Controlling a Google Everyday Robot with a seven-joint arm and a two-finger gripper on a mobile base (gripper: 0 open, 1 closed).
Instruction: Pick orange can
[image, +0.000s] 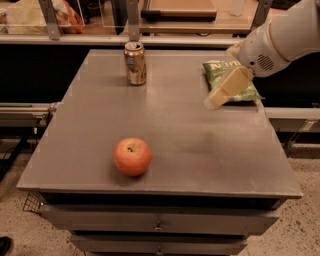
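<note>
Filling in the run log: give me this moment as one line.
stage: pre-grasp | hand: over green chip bag, right | orange can: upright, far edge, ungrasped | apple: near front

this looks like a lab or workshop test space. a plain grey metal counter (200, 150) over steel drawers (160, 225) stands on a speckled floor (302, 232), with metal frame posts (132, 20) and a cluttered bench (225, 22) behind it. the robot's gripper (225, 92) hangs over the counter's right side, toward the back.
</note>
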